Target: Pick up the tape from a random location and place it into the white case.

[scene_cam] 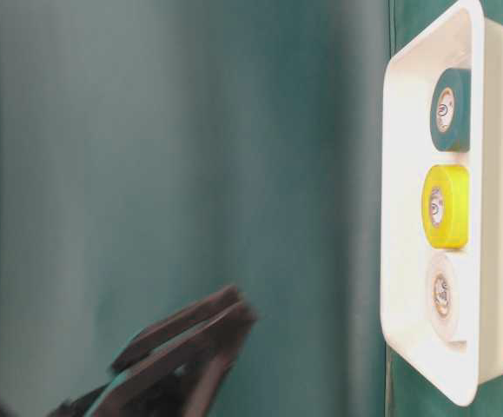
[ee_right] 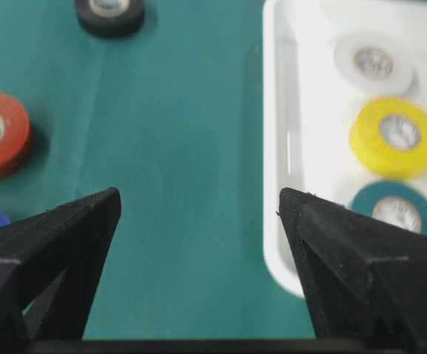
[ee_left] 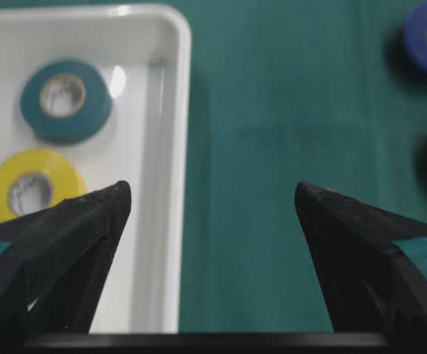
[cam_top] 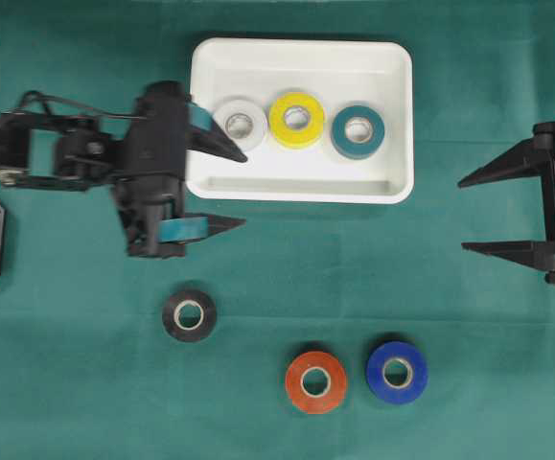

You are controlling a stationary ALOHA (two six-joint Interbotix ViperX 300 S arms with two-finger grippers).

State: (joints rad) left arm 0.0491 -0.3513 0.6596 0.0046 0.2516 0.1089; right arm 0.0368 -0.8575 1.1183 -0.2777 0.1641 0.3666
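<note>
From overhead, my left gripper [cam_top: 243,190] is spread wide and holds nothing; its upper finger reaches over the left rim of the white case [cam_top: 301,189], hiding part of the white roll [cam_top: 240,124]. In the case lie that roll, a yellow roll [cam_top: 296,119] and a teal roll [cam_top: 358,130], in a row. My right gripper [cam_top: 464,214], cut off at the right edge, is also apart and empty. On the green cloth [cam_top: 469,316] below sit the black tape [cam_top: 189,315], the orange tape [cam_top: 315,381] and the blue tape [cam_top: 397,372].

At table level the case [scene_cam: 407,287] stands at the right; my left claw is only a dark blur at lower left.

My left wrist view crops the case [ee_left: 170,221] at upper left, and the blue and orange rolls are clipped at right.

My right wrist view blurs the case [ee_right: 276,221] at right, with the orange and blue rolls cut at left.
</note>
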